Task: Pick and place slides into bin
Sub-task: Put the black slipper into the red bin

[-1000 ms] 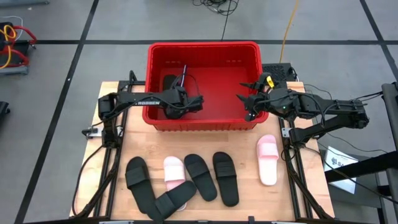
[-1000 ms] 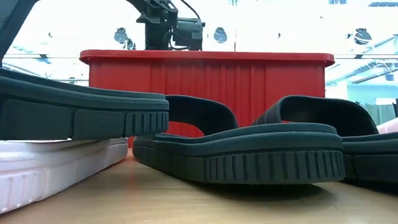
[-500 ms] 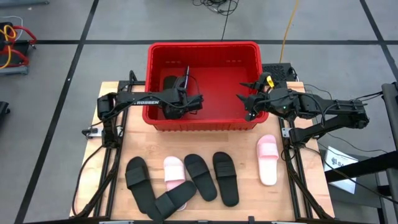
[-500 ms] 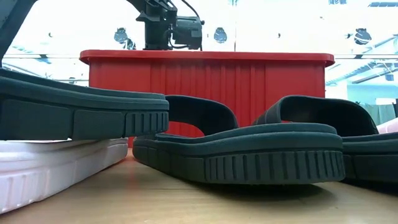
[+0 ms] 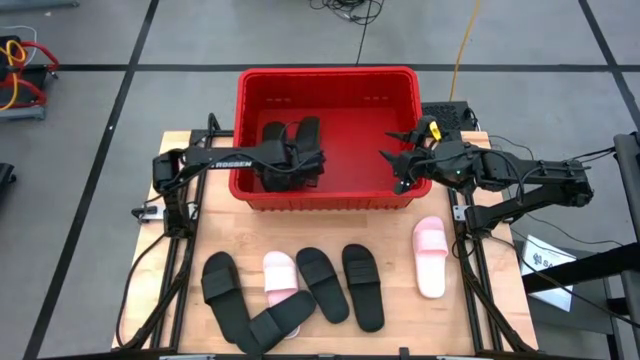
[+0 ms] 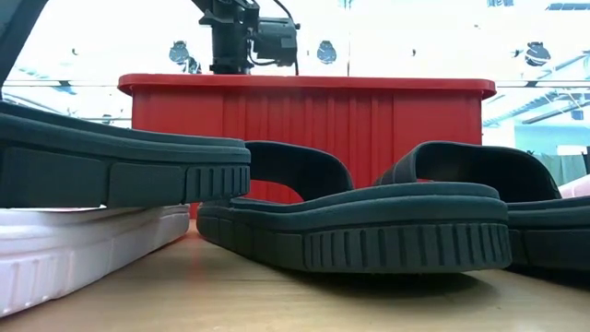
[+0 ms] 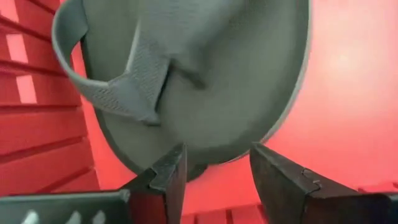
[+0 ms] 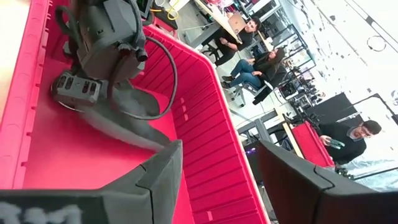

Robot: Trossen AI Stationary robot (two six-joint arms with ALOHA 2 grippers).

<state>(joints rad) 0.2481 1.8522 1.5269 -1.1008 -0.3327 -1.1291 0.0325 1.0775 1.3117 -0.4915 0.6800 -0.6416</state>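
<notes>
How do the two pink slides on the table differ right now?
The pink slide on the left sits in the row of black slides, with a black one lying over its lower end; the pink slide on the right lies alone, nothing touching it. The right one is also nearer the bin, just below the right gripper. Both lie flat, lengthwise, strap end toward the bin.

Wooden table [image 5: 200, 235] with slides [image 5: 362, 286], seemingly bin [image 5: 326, 76]

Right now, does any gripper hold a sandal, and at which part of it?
Nothing is held. The left gripper is open above a black flip-flop lying in the bin; the right gripper is open and empty.
</notes>
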